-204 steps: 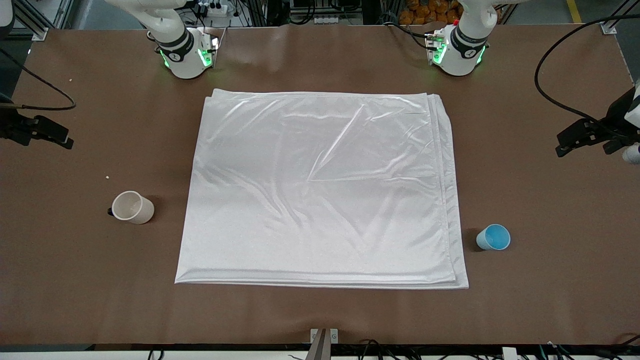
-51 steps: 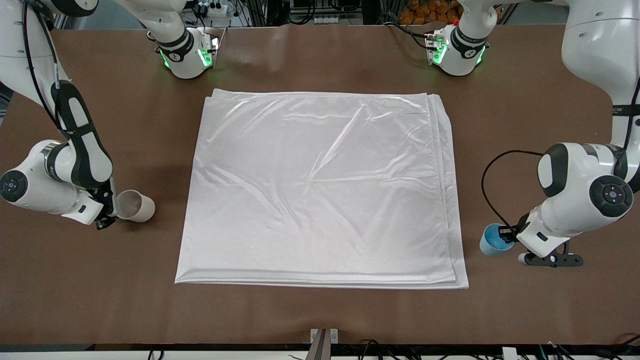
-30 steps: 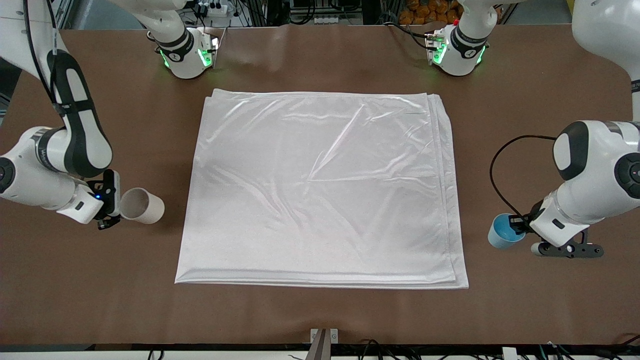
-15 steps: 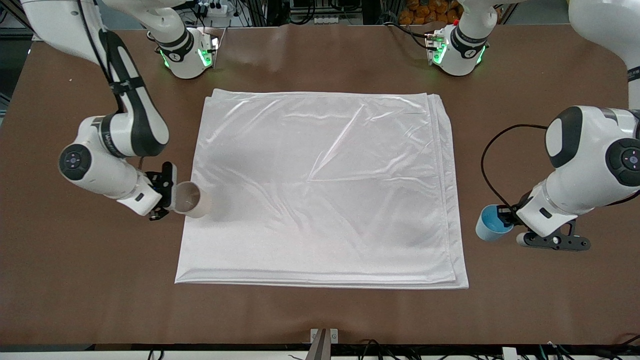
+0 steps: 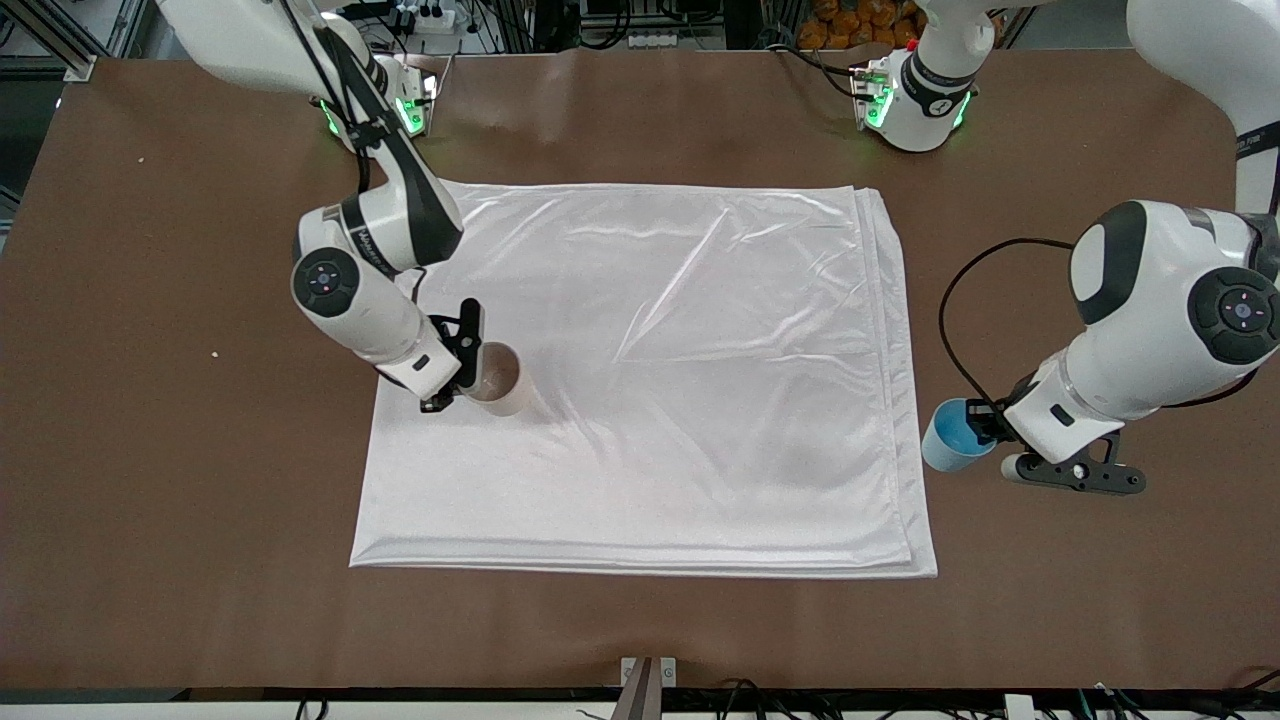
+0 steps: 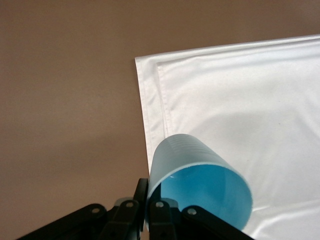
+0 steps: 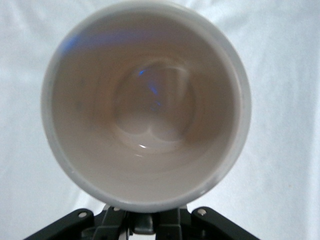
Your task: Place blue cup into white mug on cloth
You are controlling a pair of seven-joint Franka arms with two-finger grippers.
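We see the cream white mug [image 5: 497, 378] tilted above the creased, shiny white cloth [image 5: 700, 400]; the light-blue cup [image 5: 950, 436], tipped sideways, hangs at the cloth's edge.

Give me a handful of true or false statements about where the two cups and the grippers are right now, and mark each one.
1. The right gripper holds the cream cylindrical mug over the shiny white folded cloth. True.
2. The small light-blue tapered cup already sits inside the mug. False: the mug's inside is empty in the right wrist view, and the cup is with the left gripper at the cloth's edge toward the left arm's end.
3. The left gripper grips the blue cup by its rim. True.
4. The mug is over the bare brown table. False: it is over the cloth.
5. Both grippers are open. False: each is shut on a cup.
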